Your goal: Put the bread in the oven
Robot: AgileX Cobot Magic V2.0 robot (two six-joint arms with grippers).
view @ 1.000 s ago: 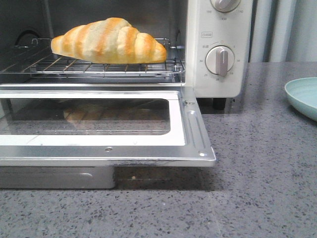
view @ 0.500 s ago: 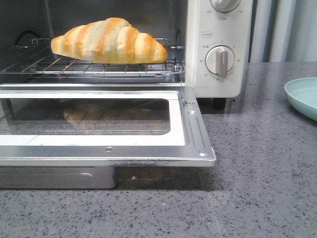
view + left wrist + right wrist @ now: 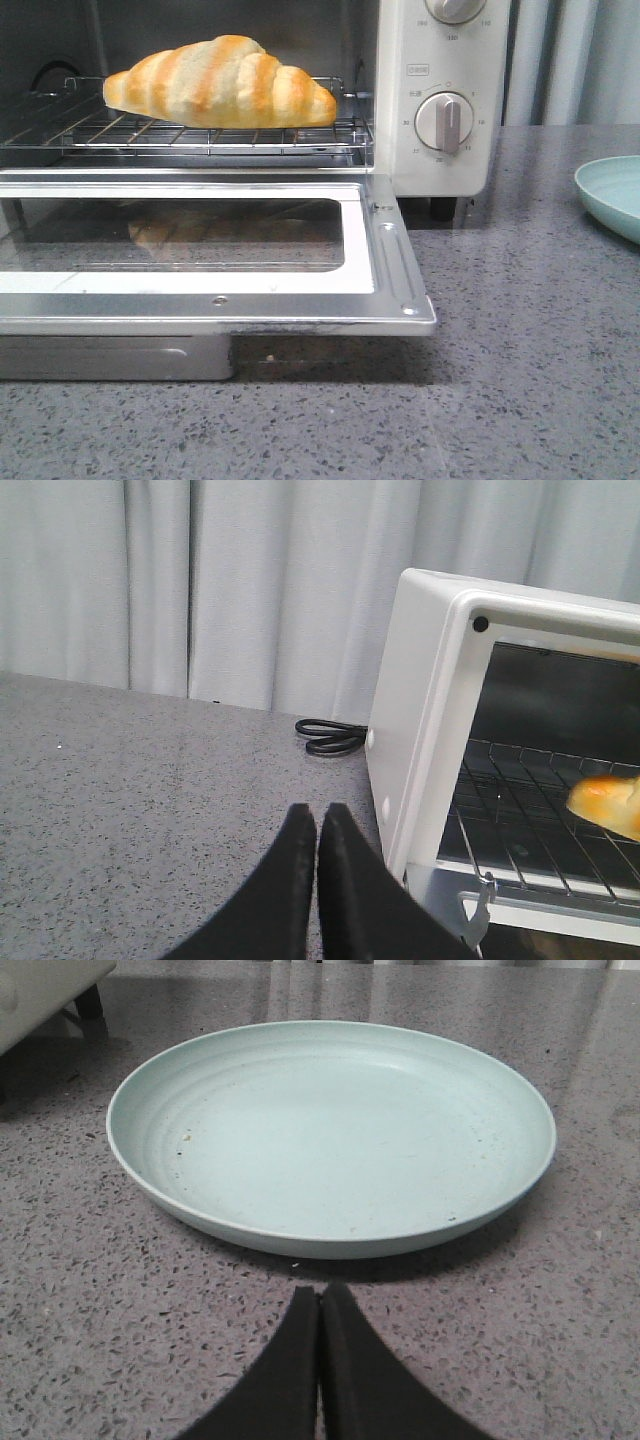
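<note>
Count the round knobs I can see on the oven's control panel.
2. On the cream-white toaster oven, one round beige knob sits mid-panel; another beige knob sits above it, cut off by the front view's top edge. More could be hidden higher up.

Lighting was pretty even and soft, all three views reasonably sharp. The open oven door (image 3: pixel 215 300) caught bright glare along its metal frame and threw a dark shadow onto the countertop (image 3: pixel 520 400) underneath. The plate (image 3: pixel 330 1135) cast a thin shadow at its near rim.
</note>
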